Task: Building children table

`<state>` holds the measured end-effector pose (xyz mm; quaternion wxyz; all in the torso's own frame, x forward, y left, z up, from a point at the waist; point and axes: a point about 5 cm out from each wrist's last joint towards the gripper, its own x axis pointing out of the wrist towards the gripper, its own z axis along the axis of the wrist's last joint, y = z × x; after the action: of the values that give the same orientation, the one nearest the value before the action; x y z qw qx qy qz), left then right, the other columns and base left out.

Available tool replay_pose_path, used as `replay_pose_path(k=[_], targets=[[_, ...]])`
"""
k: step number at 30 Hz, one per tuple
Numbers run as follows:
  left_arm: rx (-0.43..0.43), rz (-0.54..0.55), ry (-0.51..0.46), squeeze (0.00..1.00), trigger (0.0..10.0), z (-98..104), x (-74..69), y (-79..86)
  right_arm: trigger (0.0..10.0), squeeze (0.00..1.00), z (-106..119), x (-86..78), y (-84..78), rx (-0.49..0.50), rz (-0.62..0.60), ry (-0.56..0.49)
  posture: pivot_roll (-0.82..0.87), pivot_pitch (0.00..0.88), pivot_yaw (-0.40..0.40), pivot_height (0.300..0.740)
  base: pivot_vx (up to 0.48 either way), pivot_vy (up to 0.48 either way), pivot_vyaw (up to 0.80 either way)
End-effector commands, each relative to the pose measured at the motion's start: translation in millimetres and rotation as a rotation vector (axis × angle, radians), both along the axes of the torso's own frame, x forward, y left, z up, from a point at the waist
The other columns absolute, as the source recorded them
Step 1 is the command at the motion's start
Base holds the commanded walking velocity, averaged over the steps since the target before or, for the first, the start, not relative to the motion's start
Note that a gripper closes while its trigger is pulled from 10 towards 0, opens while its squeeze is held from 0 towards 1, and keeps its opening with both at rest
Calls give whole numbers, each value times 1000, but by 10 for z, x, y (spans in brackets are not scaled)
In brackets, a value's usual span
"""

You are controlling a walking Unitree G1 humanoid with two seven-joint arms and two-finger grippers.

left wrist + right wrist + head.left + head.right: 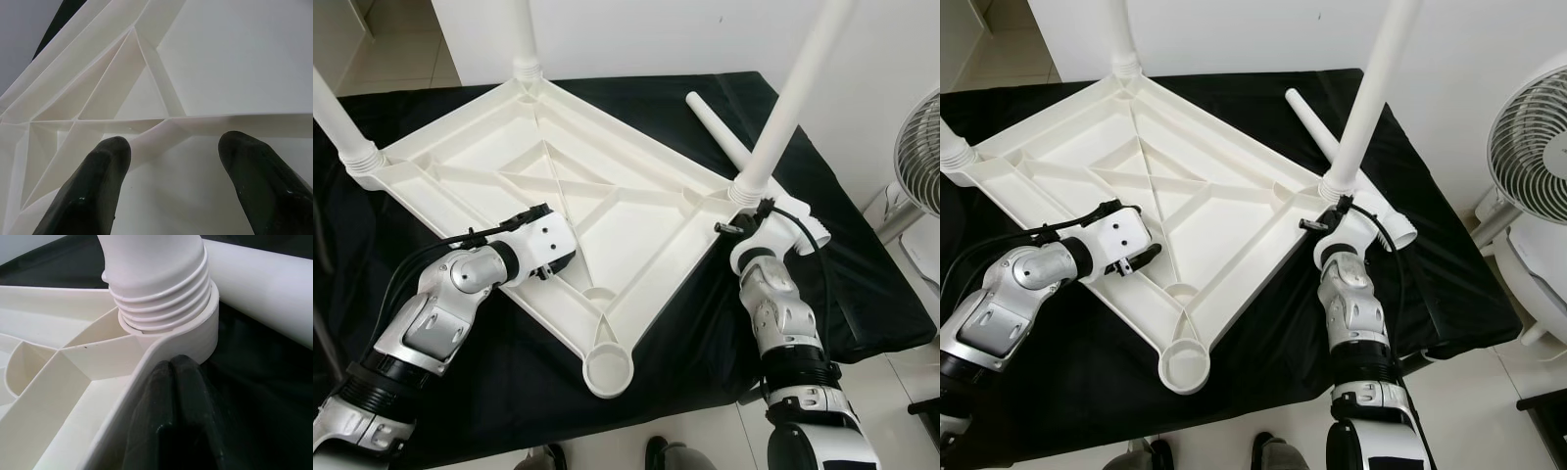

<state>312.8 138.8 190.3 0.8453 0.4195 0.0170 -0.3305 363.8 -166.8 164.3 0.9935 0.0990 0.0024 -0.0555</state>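
White tabletop (607,211) lies upside down on a black cloth (705,343). Three legs stand screwed into corners, tops cut off by the frame; the near corner socket (607,370) is empty. A loose leg (724,132) lies behind, partly hidden. Left gripper (171,156) rests inside the ribbing, fingers spread, grasping nothing. Right gripper (178,382) is pressed closed against the corner rim below the right leg (783,108).
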Motion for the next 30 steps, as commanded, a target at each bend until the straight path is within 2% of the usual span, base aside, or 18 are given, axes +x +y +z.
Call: replay_pose_path(k=[1,6,8,12,14,17,19,21,23,25,30], targets=[[49,-85,183,0,10000,-255,-106,-34,10000,0,-81,10,112,17,55,34,91,212,4,740,0,0,0],[39,-109,203,0,10000,-260,-181,-87,10000,0,-42,74,149,22,76,27,104,217,3,740,0,0,0],[18,-150,232,0,10000,-273,-290,-193,10000,0,28,166,231,28,120,16,104,218,1,740,0,0,0],[-9,-184,244,0,10000,-264,-355,-314,10000,0,49,228,324,33,175,22,103,218,0,740,0,0,0],[-9,-184,244,0,10000,-264,-355,-314,10000,0,49,228,324,33,175,22,103,218,0,740,0,0,0],[-37,-203,239,0,10000,-235,-378,-431,10000,0,57,272,405,25,231,29,106,220,1,740,0,0,0],[-37,-203,239,0,10000,-235,-378,-431,10000,0,57,272,405,25,231,29,106,220,1,740,0,0,0],[-69,-215,238,0,10000,-207,-390,-554,10000,0,62,300,486,12,287,35,105,220,1,740,0,0,0],[-69,-215,238,0,10000,-207,-390,-554,10000,0,62,300,486,12,287,35,105,220,1,740,0,0,0],[-111,-228,237,0,10000,-166,-405,-689,10000,0,57,312,561,-9,333,36,103,220,4,740,0,0,0],[-150,-252,240,0,10000,-105,-449,-847,10000,0,100,338,637,-17,373,3,102,220,7,740,0,0,0]])
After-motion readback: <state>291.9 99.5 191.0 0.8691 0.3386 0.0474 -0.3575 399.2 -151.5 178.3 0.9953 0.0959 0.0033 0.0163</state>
